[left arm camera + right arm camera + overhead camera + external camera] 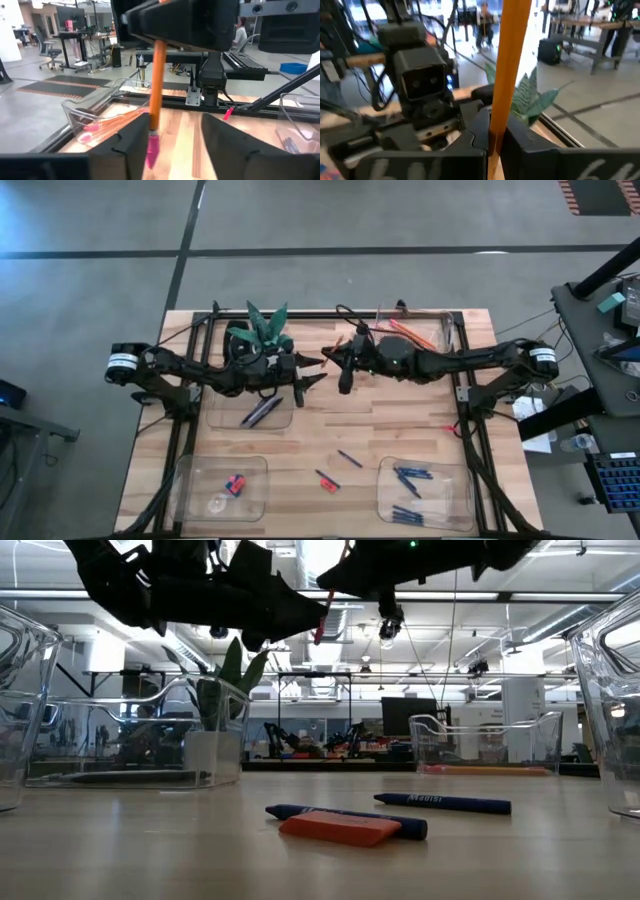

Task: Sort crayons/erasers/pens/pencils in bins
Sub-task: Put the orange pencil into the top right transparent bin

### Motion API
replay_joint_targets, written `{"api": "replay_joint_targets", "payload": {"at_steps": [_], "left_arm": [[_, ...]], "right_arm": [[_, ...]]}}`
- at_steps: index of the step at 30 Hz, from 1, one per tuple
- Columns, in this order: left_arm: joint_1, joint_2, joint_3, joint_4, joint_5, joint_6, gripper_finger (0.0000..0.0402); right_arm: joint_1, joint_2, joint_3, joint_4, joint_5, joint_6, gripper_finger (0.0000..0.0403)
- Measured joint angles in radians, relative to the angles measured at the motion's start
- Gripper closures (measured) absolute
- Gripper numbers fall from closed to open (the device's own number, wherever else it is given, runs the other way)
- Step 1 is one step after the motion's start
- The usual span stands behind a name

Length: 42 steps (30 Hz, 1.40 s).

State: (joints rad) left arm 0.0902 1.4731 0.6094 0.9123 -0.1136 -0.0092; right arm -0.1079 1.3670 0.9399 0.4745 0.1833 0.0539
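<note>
Handover in mid-air above the table's far middle. Right gripper (496, 142) clamped shut on an orange pencil (510, 65), pink eraser tip hanging down. Left gripper (312, 370) just beside it, fingers (125, 145) parted, apparently clear of the pencil.

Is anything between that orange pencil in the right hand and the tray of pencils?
Nothing visible does. The right hand grips the pencil in mid-air; the pencil tray lies under that same arm. The open left hand is on the other side.
</note>
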Motion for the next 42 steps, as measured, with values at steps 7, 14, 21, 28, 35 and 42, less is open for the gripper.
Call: {"api": "replay_joint_targets", "payload": {"at_steps": [7,14,21,28,35,42], "left_arm": [[-0.001,0.000,-0.003,-0.042,-0.005,-0.013,0.0175],[-0.002,0.000,-0.013,-0.044,-0.014,-0.014,0.0169],[-0.002,0.000,-0.014,-0.043,-0.016,-0.045,0.0169],[-0.002,0.000,-0.015,-0.074,0.006,-0.143,0.0169],[-0.006,0.000,-0.031,-0.137,0.009,-0.170,0.0169],[0.002,0.000,-0.035,-0.158,0.004,-0.142,0.0168]], "right_arm": [[-0.047,-0.011,0.228,-0.542,0.223,-0.051,0.0392],[-0.135,-0.011,0.397,-1.125,0.411,0.065,0.0391],[-0.280,-0.011,0.364,-1.412,0.516,0.233,0.0391],[-0.447,0.004,0.294,-1.417,0.517,0.228,0.0391],[-0.561,0.049,0.207,-1.414,0.440,0.133,0.0390],[-0.609,0.069,0.143,-1.411,0.379,0.081,0.0390]]}}
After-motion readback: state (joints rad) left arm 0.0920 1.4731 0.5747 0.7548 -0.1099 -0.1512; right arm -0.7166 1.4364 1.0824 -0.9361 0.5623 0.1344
